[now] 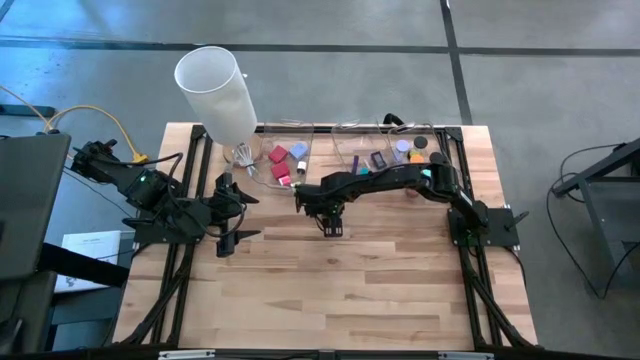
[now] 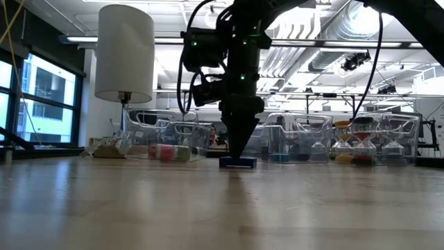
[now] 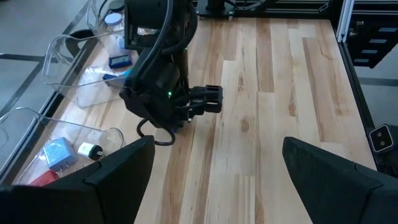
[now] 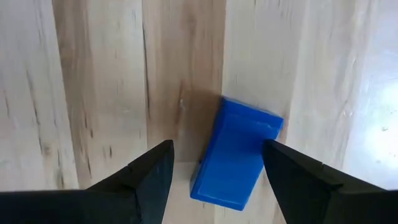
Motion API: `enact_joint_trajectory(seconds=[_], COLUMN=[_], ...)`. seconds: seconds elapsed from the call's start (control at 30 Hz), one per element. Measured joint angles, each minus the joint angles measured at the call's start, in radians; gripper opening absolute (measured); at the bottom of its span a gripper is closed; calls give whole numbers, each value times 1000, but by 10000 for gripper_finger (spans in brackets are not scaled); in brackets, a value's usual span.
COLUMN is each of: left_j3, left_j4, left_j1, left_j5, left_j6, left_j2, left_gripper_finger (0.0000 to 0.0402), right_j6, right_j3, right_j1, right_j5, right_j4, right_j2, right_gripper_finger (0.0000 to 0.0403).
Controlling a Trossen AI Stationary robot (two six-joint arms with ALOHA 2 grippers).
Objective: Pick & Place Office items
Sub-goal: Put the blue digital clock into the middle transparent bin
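Note:
A dark blue flat rectangle [image 4: 236,158] lies flat on the wooden table [image 1: 380,280] near its middle, also seen under the arm in the low view [image 2: 238,162]. My right gripper [image 4: 217,146] points straight down over it, open, one finger on each side of the piece [image 1: 331,226]. My left gripper [image 3: 217,142] hangs open above the table's left part [image 1: 240,210], holding nothing. Other office items lie in the clear bins at the far edge: red, pink and lavender blocks [image 1: 285,160], and discs and rectangles [image 1: 405,152]. My right gripper straddles the blue rectangle from above. One finger [image 4: 292,180] stands right at the piece's long side [image 4: 264,155]; I cannot tell whether it touches. The other finger [image 4: 152,177] is clear of it. The piece rests flat on the table.
A tall white cylinder [image 1: 218,90] stands at the far left corner beside the bins [image 1: 345,135]. A small white plug and cord [image 1: 243,158] lie near it. Bare wood stretches over the near half of the table.

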Motion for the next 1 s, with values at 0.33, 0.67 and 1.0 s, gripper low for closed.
enact_joint_trajectory(seconds=[0.33, 0.67, 1.0], left_j3=[-1, -1, -1], left_j4=[0, 0, 0], left_j1=[0, 0, 0], left_j5=[0, 0, 0], left_j6=[0, 0, 0], left_j2=[0, 0, 0], left_gripper_finger=[344, 344, 344], right_j6=[3, 5, 6], right_j3=[0, 0, 0], right_j1=[7, 7, 7], right_j5=[29, -15, 32], right_j4=[1, 0, -7], right_j2=[0, -1, -1], right_gripper_finger=[235, 235, 235])
